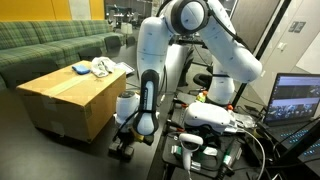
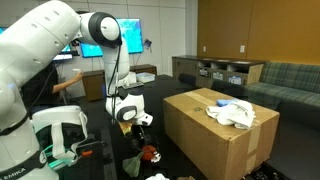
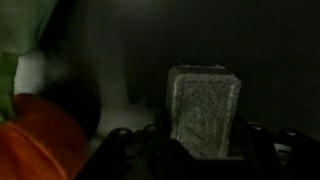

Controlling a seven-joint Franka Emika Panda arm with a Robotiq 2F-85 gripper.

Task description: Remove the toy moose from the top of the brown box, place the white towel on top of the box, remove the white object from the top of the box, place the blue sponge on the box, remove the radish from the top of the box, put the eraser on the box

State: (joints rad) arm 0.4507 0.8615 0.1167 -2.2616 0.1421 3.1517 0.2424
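Okay, closest in the wrist view: gripper [image 3: 204,140] fingers sit open around a gray speckled block, the eraser [image 3: 205,98]. It isn't clamped on it yet, though the contact edge is dark. The block stands upright between the jaws, to be held by its flat sides so it can be set down flat.

Beside the eraser, away from the brown box [image 1: 70,100], an orange toy [image 3: 35,135] with green above it lies low on the dark table top. That is likely the radish, off the box as the task wants. No moose that I can make out.

In both exterior views the arm bends down so the gripper [image 2: 142,122] hangs low beside the box, below its top edge and not touching its side wall.

On the box top, toward the far end: white towel [image 1: 103,68] crumpled, blue sponge [image 1: 80,69] just beside it. Both are placed, so those steps look done. The near part of the top is bare cardboard, with room for the eraser.

Judgement: last step in hand, eraser still off the box. It needs a lift above the box edge, then a shift over the bare patch. The risk is clipping the box wall on the way up.

Beyond the box: green couch [image 1: 50,45].
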